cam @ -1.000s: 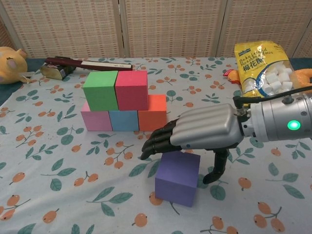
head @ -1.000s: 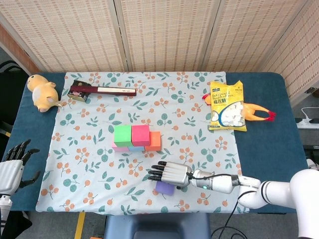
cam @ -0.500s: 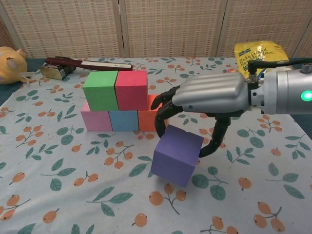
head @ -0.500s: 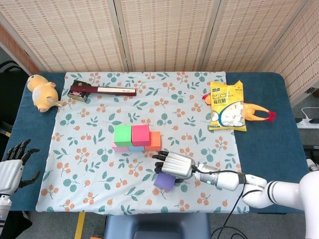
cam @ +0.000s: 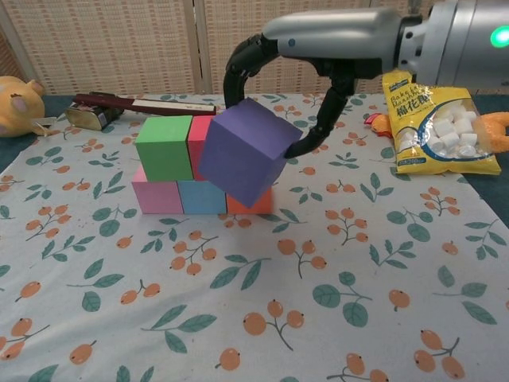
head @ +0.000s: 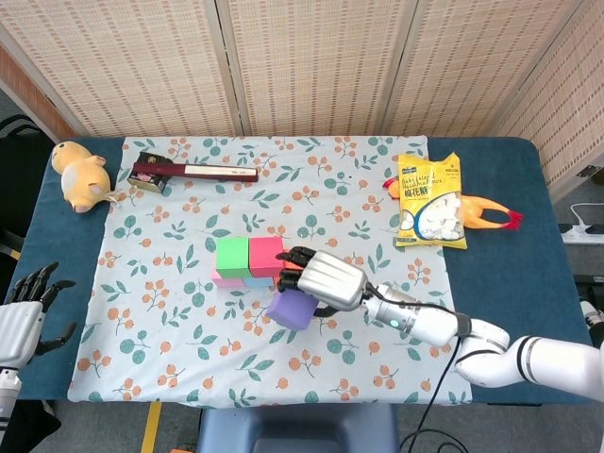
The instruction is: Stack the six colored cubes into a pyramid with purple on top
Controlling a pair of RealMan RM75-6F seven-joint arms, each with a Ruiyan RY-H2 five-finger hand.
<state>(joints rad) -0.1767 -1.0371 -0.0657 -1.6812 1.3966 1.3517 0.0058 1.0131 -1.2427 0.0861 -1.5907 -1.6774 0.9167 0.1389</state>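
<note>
My right hand (head: 321,277) (cam: 318,44) grips the purple cube (head: 290,308) (cam: 243,151) from above and holds it tilted in the air, just in front of the stack. The stack has a pink cube (cam: 157,196), a light blue cube (cam: 200,196) and an orange cube (cam: 248,203) in its bottom row. A green cube (head: 231,255) (cam: 164,147) and a red-pink cube (head: 265,253) (cam: 198,139) sit on top. The purple cube hides part of the red-pink and orange cubes in the chest view. My left hand (head: 26,316) hangs open at the table's left edge.
A dark red box (head: 193,171) and a yellow plush toy (head: 81,175) lie at the back left. A yellow snack bag (head: 429,201) (cam: 433,111) and a rubber chicken (head: 491,215) lie at the right. The floral cloth (head: 189,359) covers the middle of the blue table.
My right hand closed on the purple cube, lifted it off the cloth and carried it back and to the left toward the stack. The left hand stayed put.
</note>
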